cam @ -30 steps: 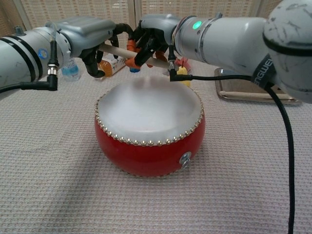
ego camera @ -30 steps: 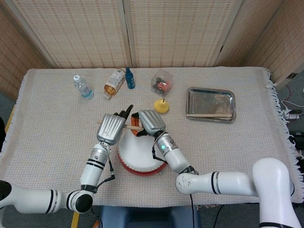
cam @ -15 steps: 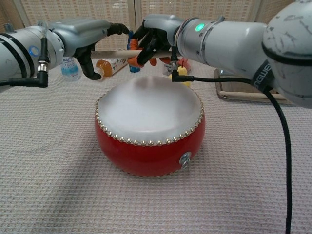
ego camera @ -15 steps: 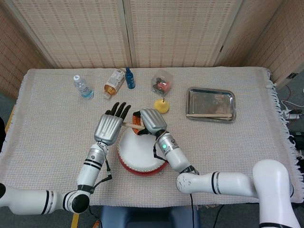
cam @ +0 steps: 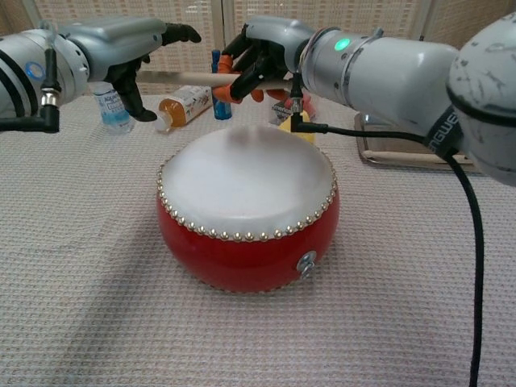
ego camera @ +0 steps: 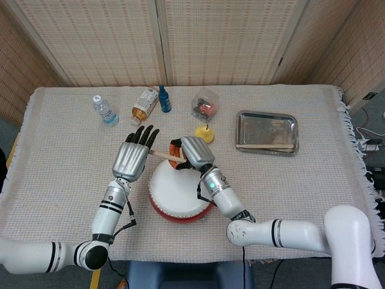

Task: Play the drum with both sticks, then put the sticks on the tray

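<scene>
Head view: left hand [ego camera: 131,160] has let go and drawn aside, fingers spread; right hand [ego camera: 194,153] alone grips the drumstick [ego camera: 160,155] above the drum [ego camera: 175,195].

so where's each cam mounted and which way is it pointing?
Head view: high above the robot, looking steeply down on the table; both arms show, left hand, right hand, drum, tray.
Chest view: at chest height, well above the table, facing forward and down at a slant across the drum; both forearms enter from the sides.
Shared: drum, both hands, the stick the right hand holds, tray, bottles.
</scene>
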